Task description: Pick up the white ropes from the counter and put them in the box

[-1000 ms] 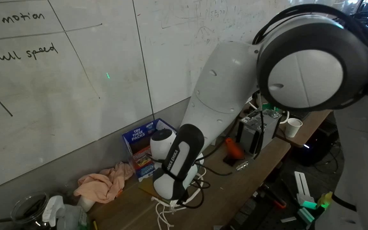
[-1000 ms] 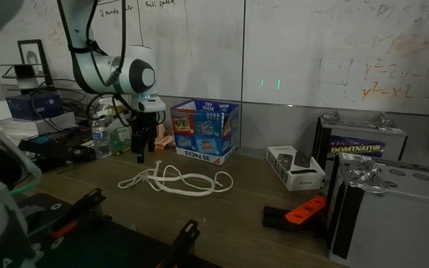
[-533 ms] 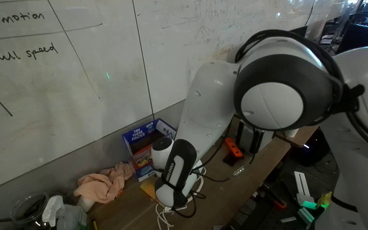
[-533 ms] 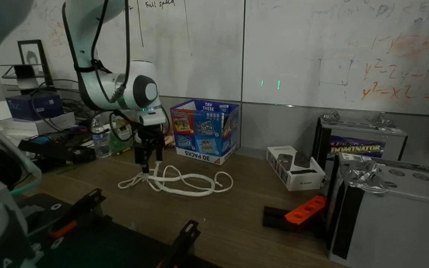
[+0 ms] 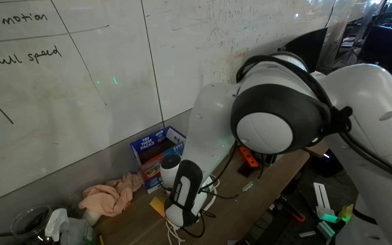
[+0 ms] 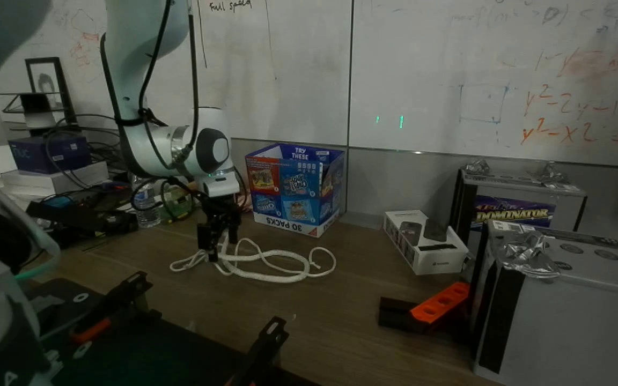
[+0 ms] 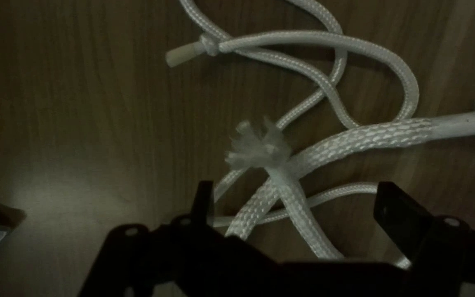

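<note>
White ropes lie in loops on the brown wooden counter, and partly show below the arm as white ropes in an exterior view. Low over their near-wall end, my gripper points straight down. In the wrist view the gripper is open wide. Crossing strands and a frayed rope end show between its fingers, not clamped. Whether the fingertips touch the counter I cannot tell. The blue box, open at the top, stands behind the ropes against the wall; the arm partly covers the box in an exterior view.
A peach cloth lies beside the box, with a spray bottle nearby. A white device box, an orange-and-black object and grey cases stand further along the counter. A whiteboard rises behind.
The arm has come down, bringing the gripper from above the counter to rope level, with a slight shift to the side. It stays open. The ropes and box have not moved.
</note>
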You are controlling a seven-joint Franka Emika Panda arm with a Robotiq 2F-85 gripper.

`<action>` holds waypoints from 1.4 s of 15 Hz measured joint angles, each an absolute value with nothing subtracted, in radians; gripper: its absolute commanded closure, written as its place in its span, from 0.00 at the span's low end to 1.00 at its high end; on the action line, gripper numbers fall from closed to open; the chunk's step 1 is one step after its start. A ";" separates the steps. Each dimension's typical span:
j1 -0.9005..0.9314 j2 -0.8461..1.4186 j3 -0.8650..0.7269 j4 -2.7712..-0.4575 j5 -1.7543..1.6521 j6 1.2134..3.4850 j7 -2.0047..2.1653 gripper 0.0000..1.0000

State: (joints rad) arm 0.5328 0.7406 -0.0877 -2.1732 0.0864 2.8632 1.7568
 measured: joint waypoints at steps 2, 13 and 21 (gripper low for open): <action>0.549 0.753 -0.100 -2.166 0.086 2.863 1.774 0.00; 0.571 0.787 -0.110 -2.154 0.087 2.859 1.844 0.00; 0.570 0.808 -0.110 -2.148 0.087 2.858 1.863 0.00</action>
State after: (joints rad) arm 0.5703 0.8079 -0.1099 -2.1475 0.0874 2.8582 1.8632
